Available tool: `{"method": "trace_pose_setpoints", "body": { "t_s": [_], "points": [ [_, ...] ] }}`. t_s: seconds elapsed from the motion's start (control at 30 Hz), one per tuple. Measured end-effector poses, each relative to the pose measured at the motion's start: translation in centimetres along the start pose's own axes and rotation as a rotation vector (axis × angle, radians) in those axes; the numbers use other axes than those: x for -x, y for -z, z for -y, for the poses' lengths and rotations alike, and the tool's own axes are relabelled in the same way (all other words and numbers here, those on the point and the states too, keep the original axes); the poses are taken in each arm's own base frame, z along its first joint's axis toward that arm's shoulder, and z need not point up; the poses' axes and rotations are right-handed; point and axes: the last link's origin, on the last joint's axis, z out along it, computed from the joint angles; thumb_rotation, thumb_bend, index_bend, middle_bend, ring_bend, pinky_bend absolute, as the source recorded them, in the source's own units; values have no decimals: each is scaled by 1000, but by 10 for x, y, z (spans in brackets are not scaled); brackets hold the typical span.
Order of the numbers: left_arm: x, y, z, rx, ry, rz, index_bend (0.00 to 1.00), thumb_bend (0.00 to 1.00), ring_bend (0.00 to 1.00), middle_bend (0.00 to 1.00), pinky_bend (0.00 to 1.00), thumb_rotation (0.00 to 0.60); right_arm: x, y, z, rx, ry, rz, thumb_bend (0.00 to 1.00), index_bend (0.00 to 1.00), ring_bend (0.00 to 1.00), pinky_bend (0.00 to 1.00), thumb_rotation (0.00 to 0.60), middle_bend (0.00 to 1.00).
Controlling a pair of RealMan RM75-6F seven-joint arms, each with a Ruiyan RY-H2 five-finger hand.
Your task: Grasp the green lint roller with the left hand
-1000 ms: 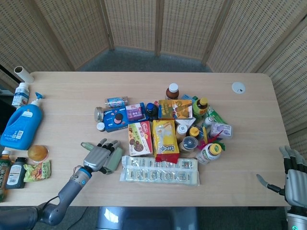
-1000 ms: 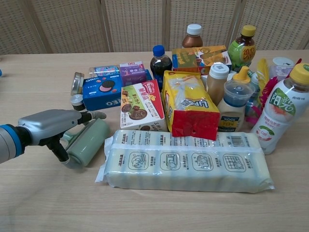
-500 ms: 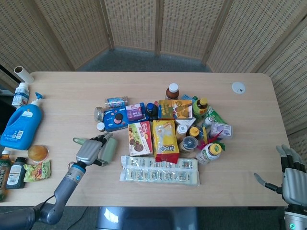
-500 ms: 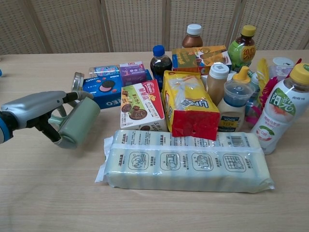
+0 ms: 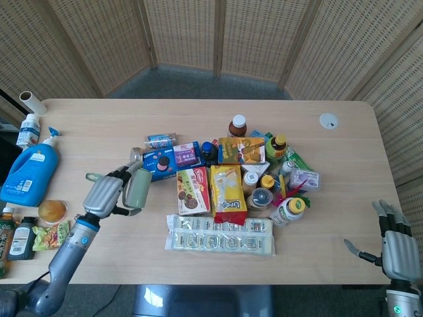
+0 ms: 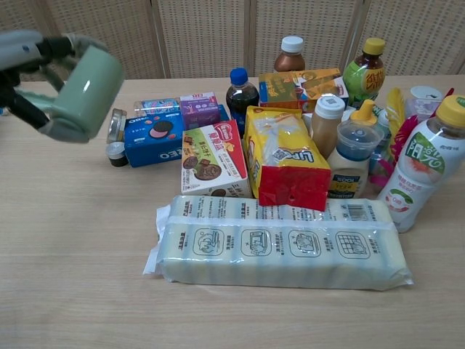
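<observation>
One step only stands in the task, the grasp, and I judge it as done. The left hand (image 5: 106, 193) holds the green lint roller (image 5: 138, 187) with its fingers curled over the top of the roll. The chest view shows the green lint roller (image 6: 81, 93) hanging clear above the table (image 6: 80, 254), with no contact to the wood under it. So the tool is not only gripped but also lifted. What is left, if anything, is to keep the hold firm; from these pictures I cannot tell how tight the grip is.

In the head view the roller sits at about 9 o'clock from the red biscuit box (image 5: 192, 190) and at 7 o'clock from the blue Oreo box (image 5: 158, 164), near both but touching neither.

The right hand (image 5: 391, 247) is at 4 o'clock of the table, by the edge. Its fingers are spread and it holds nothing.

Compared with one second earlier, the roller is up from the wood beside the long white packet (image 6: 280, 243), where it lay under the left hand. It has gone toward 11 o'clock, and in the chest view it is now in the top corner. The right hand has shifted slightly toward the left of the head view. The groceries have not moved.
</observation>
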Motion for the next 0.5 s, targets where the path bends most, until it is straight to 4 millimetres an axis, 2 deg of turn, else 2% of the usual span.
{"method": "trace_pose_setpoints", "body": {
  "t_s": [0.27,0.4,0.5],
  "points": [
    [-66,-8,-18,27,115,-180,214,0,661,305,389,600,10,-1,-1,-12,-19,20,149,0,0,0,394,0],
    [-89,-12,-25,40,204,-240,214,0,656,305,385,600,14,-4,-1,-12,-24,26,151,0,0,0,392,0],
    [-98,-13,-27,46,224,-256,214,0,653,306,382,600,16,-4,-1,-8,-25,32,148,0,0,0,394,0]
  ]
}}
